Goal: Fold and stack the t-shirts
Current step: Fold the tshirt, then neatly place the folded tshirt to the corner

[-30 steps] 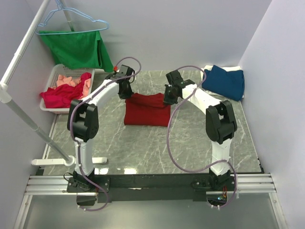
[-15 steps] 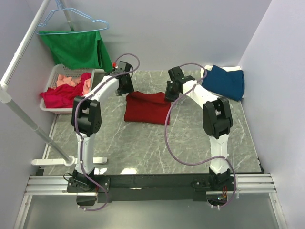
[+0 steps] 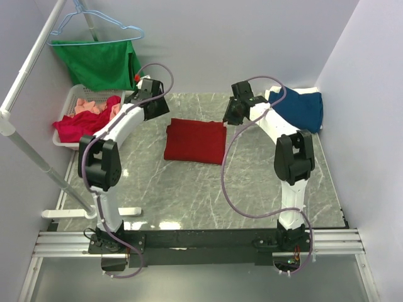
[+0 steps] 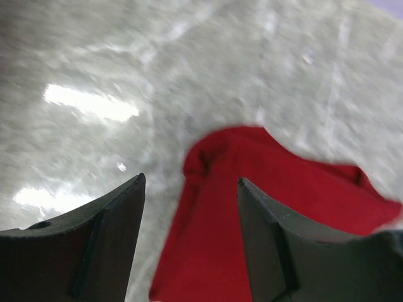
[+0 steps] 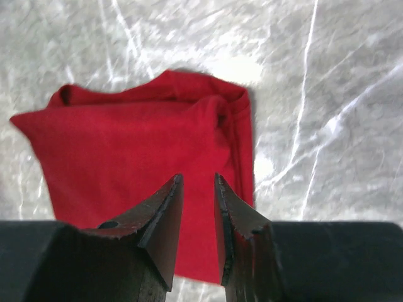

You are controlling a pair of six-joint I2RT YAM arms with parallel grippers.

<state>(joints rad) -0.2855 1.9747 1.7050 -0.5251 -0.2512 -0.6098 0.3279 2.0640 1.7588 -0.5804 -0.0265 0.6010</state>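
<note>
A deep-red t-shirt (image 3: 195, 140) lies folded into a rectangle in the middle of the table, and it shows in the left wrist view (image 4: 252, 207) and the right wrist view (image 5: 126, 145) too. My left gripper (image 3: 157, 110) hovers off its far left corner, open and empty (image 4: 191, 182). Off the far right corner hangs my right gripper (image 3: 232, 116), open by a narrow gap with nothing between the fingers (image 5: 198, 179). A dark blue t-shirt (image 3: 296, 107) lies folded at the back right on top of a white one (image 3: 312, 91).
A white basket (image 3: 68, 104) at the back left holds a crimson shirt (image 3: 79, 127) and a salmon-pink one (image 3: 88, 104). Above it a green garment (image 3: 101, 63) hangs on a light-blue wire hanger (image 3: 94, 25) from a white rail (image 3: 28, 69). Walls close in both sides.
Both grippers opened and let go of the red shirt's far edge, then lifted and drew apart toward the back. The shirt now lies flat and folded.
</note>
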